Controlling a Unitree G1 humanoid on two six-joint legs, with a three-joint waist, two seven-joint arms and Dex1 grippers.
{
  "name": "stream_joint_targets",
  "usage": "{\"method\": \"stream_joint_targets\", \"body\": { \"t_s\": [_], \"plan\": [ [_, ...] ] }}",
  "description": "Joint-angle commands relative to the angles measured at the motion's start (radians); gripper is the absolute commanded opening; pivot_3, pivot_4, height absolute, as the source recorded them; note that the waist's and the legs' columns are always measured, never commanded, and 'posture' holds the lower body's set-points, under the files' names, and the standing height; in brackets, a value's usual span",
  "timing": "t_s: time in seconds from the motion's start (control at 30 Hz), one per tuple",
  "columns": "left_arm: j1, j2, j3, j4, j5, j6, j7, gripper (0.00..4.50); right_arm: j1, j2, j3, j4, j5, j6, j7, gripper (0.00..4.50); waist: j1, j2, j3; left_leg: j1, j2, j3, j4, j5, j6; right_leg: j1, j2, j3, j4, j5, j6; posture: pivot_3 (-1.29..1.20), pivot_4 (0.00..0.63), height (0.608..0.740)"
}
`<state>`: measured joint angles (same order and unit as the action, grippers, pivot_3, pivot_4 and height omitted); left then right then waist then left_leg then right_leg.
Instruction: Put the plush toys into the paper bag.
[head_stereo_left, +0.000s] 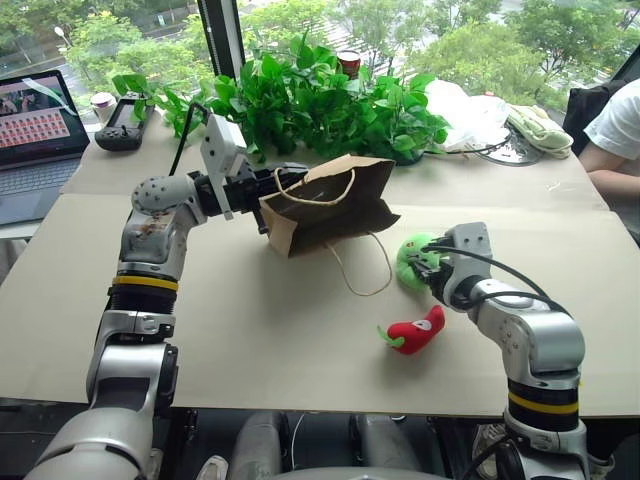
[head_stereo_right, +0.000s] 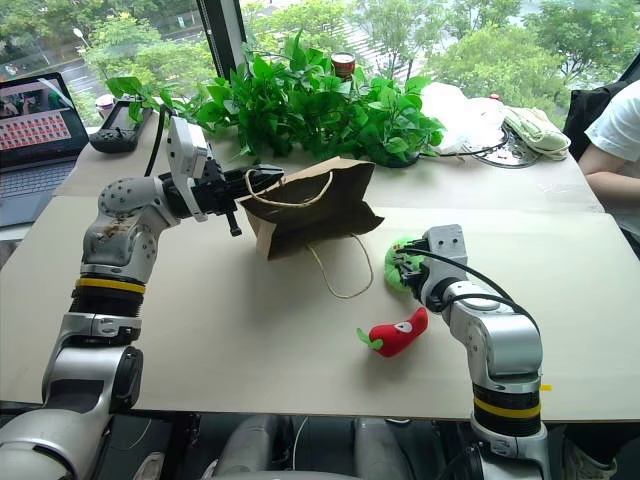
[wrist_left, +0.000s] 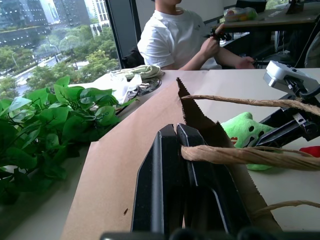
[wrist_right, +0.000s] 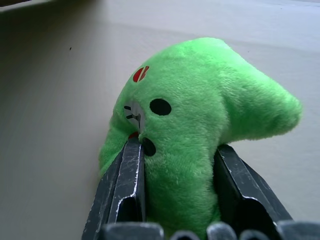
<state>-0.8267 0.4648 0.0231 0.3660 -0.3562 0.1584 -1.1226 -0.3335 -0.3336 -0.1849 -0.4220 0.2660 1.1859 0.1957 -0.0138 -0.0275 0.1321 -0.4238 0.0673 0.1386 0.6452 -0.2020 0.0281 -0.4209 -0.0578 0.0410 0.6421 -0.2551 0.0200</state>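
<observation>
The brown paper bag (head_stereo_left: 335, 200) hangs tilted above the table, its mouth facing me. My left gripper (head_stereo_left: 268, 193) is shut on the bag's rim beside a twine handle (wrist_left: 235, 155). The light-green plush toy (wrist_right: 200, 115) sits on the table just right of the bag. My right gripper (head_stereo_left: 424, 265) has a finger (wrist_right: 127, 175) pressed against each side of it, shut on it. The red chili plush toy (head_stereo_left: 416, 333) lies loose on the table, nearer me than the green one.
Leafy green plants (head_stereo_left: 320, 100) line the table behind the bag. A laptop (head_stereo_left: 35, 130) and a black controller (head_stereo_left: 122, 125) sit far left, a white plastic bag (head_stereo_left: 465, 115) far right. A person in white (head_stereo_left: 620, 130) sits at the right edge.
</observation>
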Motion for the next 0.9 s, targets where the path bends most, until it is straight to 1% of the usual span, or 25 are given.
{"method": "stream_joint_targets", "body": {
  "t_s": [0.03,0.13,0.23,0.43,0.53,0.67,0.8,0.9],
  "plan": [
    [-0.042,-0.002,0.029,-0.006,-0.03,0.019,0.011,0.0,-0.081,-0.024,-0.135,-0.088,0.068,0.002,0.023,1.76,0.0,0.0,0.0,0.0,0.0,0.0,0.0,0.0,0.0,0.0,0.0,0.0,0.0,0.0,0.0,0.0,0.15,0.74],
    [-0.047,-0.005,0.033,0.001,-0.033,0.029,0.015,0.0,-0.139,-0.038,-0.21,-0.115,0.115,0.037,0.034,1.76,0.0,0.0,0.0,0.0,0.0,-0.001,0.0,0.0,0.0,0.0,0.0,0.0,0.0,0.0,0.0,0.0,0.15,0.74],
    [-0.049,-0.009,0.036,0.004,-0.036,0.036,0.019,0.0,-0.197,-0.029,-0.263,-0.149,0.173,0.086,0.039,1.76,-0.001,0.0,0.0,0.0,0.0,-0.001,-0.001,0.0,0.0,0.0,0.0,0.0,0.0,0.0,0.0,0.0,0.15,0.74],
    [-0.05,-0.018,0.041,0.001,-0.047,0.054,0.028,0.0,-0.284,0.007,-0.29,-0.218,0.268,0.201,0.039,1.76,-0.003,0.0,0.0,0.0,0.0,-0.001,-0.001,0.0,0.0,-0.001,0.0,0.0,0.0,0.0,0.0,0.0,0.15,0.74],
    [-0.051,-0.022,0.044,0.001,-0.054,0.068,0.034,0.0,-0.301,0.038,-0.223,-0.264,0.311,0.286,0.042,1.76,-0.001,0.0,0.0,0.0,0.0,-0.001,-0.001,0.0,0.0,0.0,0.0,0.0,0.0,0.0,0.0,0.0,0.15,0.74],
    [-0.05,-0.025,0.044,-0.006,-0.06,0.079,0.039,0.0,-0.309,0.093,-0.153,-0.279,0.321,0.338,0.023,1.76,-0.002,0.0,0.0,0.0,0.0,-0.001,-0.001,0.0,0.0,-0.001,0.0,0.0,0.0,0.0,0.0,0.0,0.15,0.74],
    [-0.049,-0.029,0.043,-0.009,-0.061,0.084,0.039,0.0,-0.321,0.128,-0.09,-0.263,0.301,0.343,-0.006,1.76,-0.001,0.0,0.0,-0.001,0.0,-0.001,-0.001,0.0,0.0,0.0,0.0,0.0,0.0,0.0,0.0,0.0,0.15,0.74],
    [-0.051,-0.031,0.04,-0.007,-0.061,0.085,0.035,0.0,-0.35,0.144,-0.027,-0.188,0.257,0.309,-0.045,1.76,-0.002,0.0,0.0,-0.001,0.0,-0.001,-0.001,0.0,0.0,-0.001,0.0,0.0,0.0,0.0,0.0,0.0,0.15,0.74]
  ]
}}
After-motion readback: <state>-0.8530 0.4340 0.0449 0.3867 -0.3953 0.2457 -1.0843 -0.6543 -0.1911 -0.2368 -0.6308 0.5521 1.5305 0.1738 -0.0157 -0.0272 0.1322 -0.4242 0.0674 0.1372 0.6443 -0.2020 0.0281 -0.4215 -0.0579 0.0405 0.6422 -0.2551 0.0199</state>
